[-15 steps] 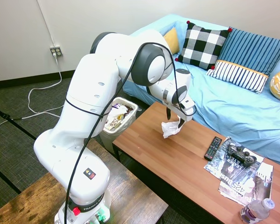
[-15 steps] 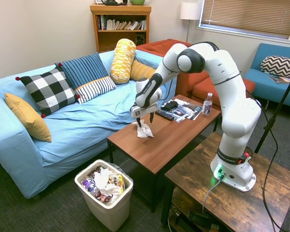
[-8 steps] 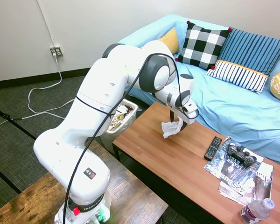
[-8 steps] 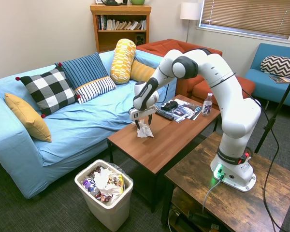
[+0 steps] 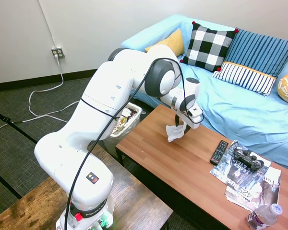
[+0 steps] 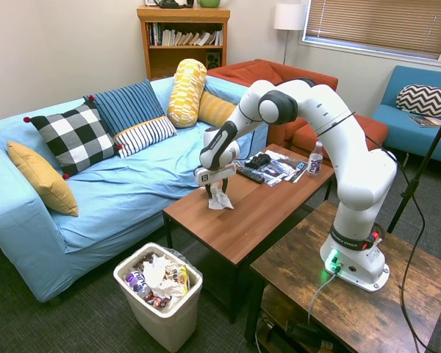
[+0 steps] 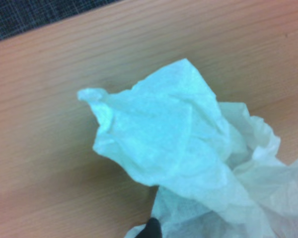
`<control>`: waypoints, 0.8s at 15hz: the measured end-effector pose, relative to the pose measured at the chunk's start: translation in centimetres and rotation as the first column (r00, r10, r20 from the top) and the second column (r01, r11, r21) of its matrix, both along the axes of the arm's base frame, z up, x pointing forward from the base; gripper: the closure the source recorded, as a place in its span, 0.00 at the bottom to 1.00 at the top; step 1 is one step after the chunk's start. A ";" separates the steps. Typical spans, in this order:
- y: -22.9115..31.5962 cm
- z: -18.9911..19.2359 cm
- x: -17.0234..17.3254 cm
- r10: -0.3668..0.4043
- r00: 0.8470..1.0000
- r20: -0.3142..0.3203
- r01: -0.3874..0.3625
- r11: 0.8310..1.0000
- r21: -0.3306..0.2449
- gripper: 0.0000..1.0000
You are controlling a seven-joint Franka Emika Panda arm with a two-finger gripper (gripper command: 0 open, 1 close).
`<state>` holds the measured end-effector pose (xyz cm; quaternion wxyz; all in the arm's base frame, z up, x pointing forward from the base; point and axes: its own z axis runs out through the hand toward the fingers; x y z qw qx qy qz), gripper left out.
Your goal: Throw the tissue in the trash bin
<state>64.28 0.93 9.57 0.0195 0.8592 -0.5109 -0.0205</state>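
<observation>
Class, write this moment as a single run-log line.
phase: grasp | gripper: open around tissue | tissue: at coffee table | trash bin: on floor beside table, holding scraps | tissue binned: no

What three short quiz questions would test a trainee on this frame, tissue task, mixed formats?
1. True or false: the tissue is already inside the trash bin.
2. What is open around the tissue? A) gripper B) sofa cushion C) remote control
3. Fill in: the trash bin stands on the ____, beside the coffee table.

Key: 1 false, it lies on the table between the open fingers. 2 A. 3 floor.
</observation>
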 end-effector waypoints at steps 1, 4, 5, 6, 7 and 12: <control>0.0 -0.1 0.0 -0.003 1.000 -0.003 0.003 1.000 0.005 1.00; 0.0 -0.1 0.0 -0.006 1.000 -0.006 0.006 1.000 0.029 1.00; -0.1 -0.1 0.0 -0.006 1.000 -0.007 0.006 0.999 0.035 1.00; -0.1 -0.1 0.0 -0.005 1.000 -0.009 0.006 0.999 0.040 1.00; -0.1 -0.2 -0.1 -0.006 1.000 -0.012 0.006 0.999 0.046 1.00; -0.6 -0.3 -0.3 -0.003 1.000 -0.015 0.004 0.997 0.076 1.00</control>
